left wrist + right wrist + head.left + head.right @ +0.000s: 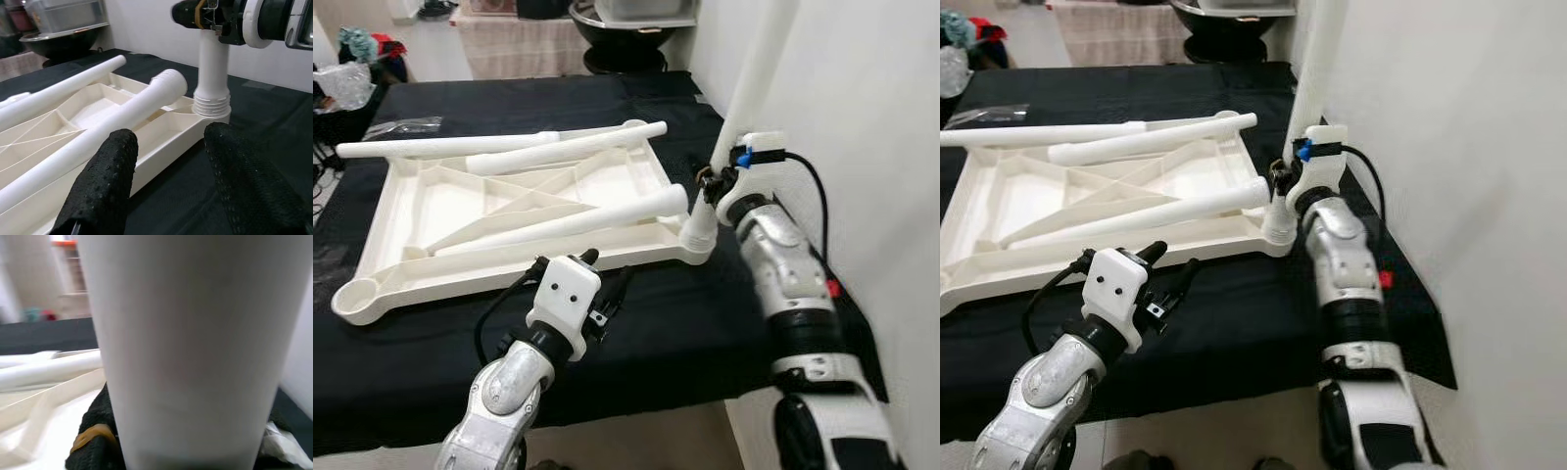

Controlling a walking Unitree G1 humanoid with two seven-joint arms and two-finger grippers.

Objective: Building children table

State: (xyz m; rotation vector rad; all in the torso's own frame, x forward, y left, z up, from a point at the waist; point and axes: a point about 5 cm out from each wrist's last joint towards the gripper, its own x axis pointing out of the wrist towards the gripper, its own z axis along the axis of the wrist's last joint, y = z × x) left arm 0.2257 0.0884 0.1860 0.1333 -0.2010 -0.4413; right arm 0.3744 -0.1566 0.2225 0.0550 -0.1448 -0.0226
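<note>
White plastic children's table top (411,211) lies upside down on the black-covered tabletop (685,323), its ribbed underside facing up. Three loose white legs rest across it: one long leg (440,147) along the far rim, a second leg (568,147) just beside it, and a third leg (558,223) lying diagonally over the ribs. A fourth leg (754,78) stands upright in the corner socket (697,235) nearest the white wall (881,147), its threaded collar seated at the socket.

The right tool (717,186) is closed around that upright leg just above the socket; in the right wrist view the leg (195,347) sits hard against the black fingers (93,431).

The left tool (602,284) hovers over the black cloth just beside the near rim of the table top, touching nothing, its fingers (105,181) spread well apart and pointing toward the socket corner.

A round empty socket (357,297) shows at the near left corner of the table top.
</note>
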